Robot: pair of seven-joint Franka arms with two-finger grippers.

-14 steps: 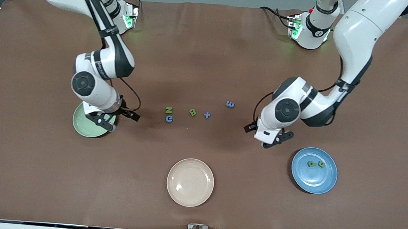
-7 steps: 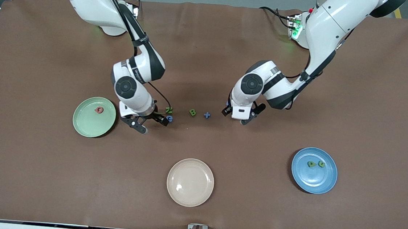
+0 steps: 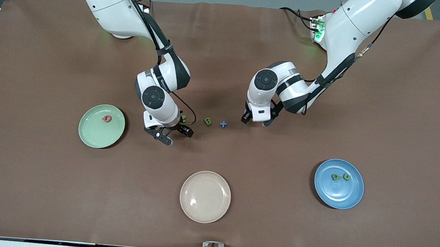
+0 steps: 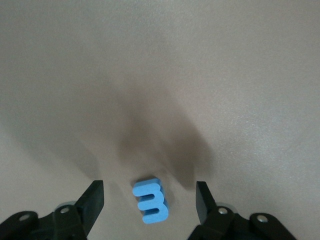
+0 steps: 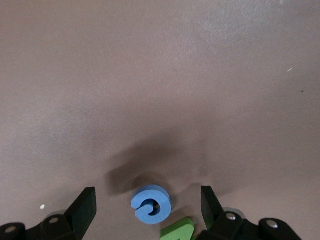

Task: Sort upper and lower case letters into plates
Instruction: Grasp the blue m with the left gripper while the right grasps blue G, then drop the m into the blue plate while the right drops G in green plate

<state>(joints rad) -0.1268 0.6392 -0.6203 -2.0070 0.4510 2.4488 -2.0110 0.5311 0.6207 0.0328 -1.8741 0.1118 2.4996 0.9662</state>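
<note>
Cream plate (image 3: 205, 196) sits nearest the front camera, mid-table. Blue plate (image 3: 339, 183) toward the left arm's end holds two green letters (image 3: 340, 177). Mint plate (image 3: 101, 125) toward the right arm's end holds the red letter (image 3: 106, 118).

Right gripper (image 3: 172, 134) hangs low over the table near the middle, fingers (image 5: 84, 205) spread apart; blue round letter (image 5: 151, 204) lies on the table between them, with a green letter (image 5: 179, 231) touching or just beside it.

Green B (image 3: 207, 121) and blue plus-shaped letter (image 3: 223, 124) lie loose on the table (image 3: 42, 188), between the two grippers.

Left gripper (image 3: 256, 122) is low over the table beside the plus-shaped letter, fingers (image 4: 93, 200) apart, with the blue E-shaped letter (image 4: 150, 200) between them, not gripped.
</note>
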